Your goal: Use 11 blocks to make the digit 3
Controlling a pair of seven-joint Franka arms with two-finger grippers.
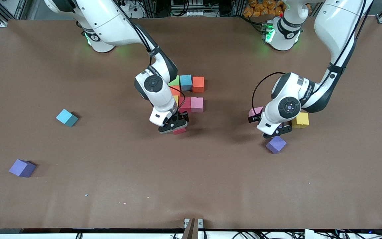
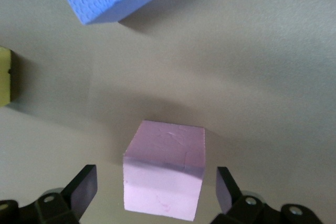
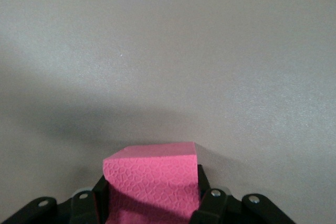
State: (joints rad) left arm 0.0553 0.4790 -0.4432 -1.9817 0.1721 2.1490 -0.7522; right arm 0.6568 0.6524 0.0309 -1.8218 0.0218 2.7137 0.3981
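**A:** How far have you got with the digit 3 [image 1: 187, 93]?

**B:** You are a bit past halfway. Go across the front view with me. A teal block [image 1: 66, 117] and a purple block [image 1: 22, 168] sit alone toward the right arm's end of the surface [image 1: 111, 186]. They wait.

**A:** And the middle?

**B:** Your figure is there. I see green [image 1: 175, 81], blue [image 1: 185, 82] and orange [image 1: 198, 84] in a row, and more under them, partly hidden by the arm. Your right pincer [image 1: 174, 127] is squeezed on a dark pink block [image 3: 152, 182], low, just beside the figure's nearer edge.

**A:** And the rest?

**B:** Your left pincer [image 2: 157, 192] is wide open around a light pink block [image 2: 164, 179], one finger on each side, not pinching. Another purple block [image 1: 276, 144] and a yellow block [image 1: 300, 119] lie near it. So you have about three left to place.
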